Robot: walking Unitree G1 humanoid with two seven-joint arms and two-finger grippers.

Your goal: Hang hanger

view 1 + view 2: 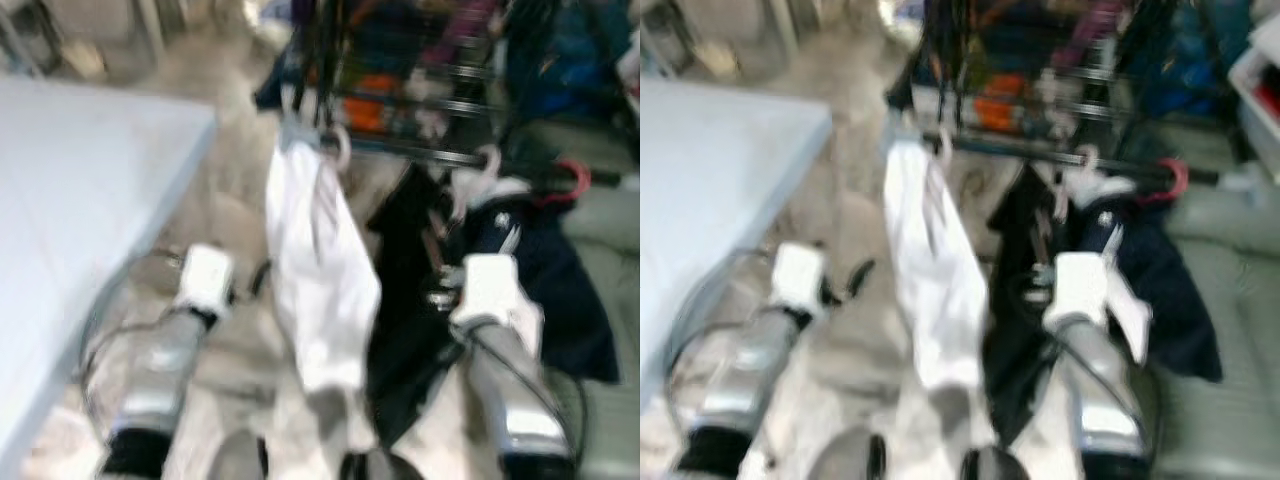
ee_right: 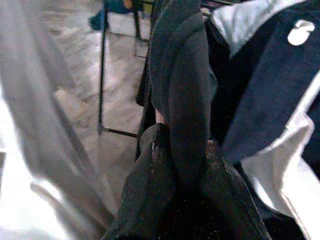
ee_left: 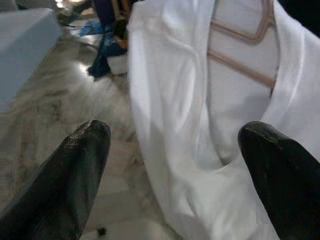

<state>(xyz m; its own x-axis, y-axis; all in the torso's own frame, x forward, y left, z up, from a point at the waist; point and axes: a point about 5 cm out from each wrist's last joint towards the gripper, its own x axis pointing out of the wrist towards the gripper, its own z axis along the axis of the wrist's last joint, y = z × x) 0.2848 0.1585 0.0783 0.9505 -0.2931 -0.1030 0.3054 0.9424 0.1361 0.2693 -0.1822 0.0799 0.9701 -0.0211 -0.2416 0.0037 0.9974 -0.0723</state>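
White cloth is hanging as a long white garment on a pale hanger from the dark rail of a clothes rack, beside a black garment and a navy jacket on a red-hooked hanger. No writing is readable anywhere; the head views are blurring, and only a small white emblem is showing on the navy cloth in the right wrist view. The left gripper is hovering just before the white garment with its fingers spread wide apart and gripping nothing; its wrist view is revealing the hanger's pale bar inside the neckline, which the head views are not resolving. The right gripper is sitting with its fingers pressed together around a fold of the black garment. A pale blue surface is lying at the robot's left, above a marbled floor.
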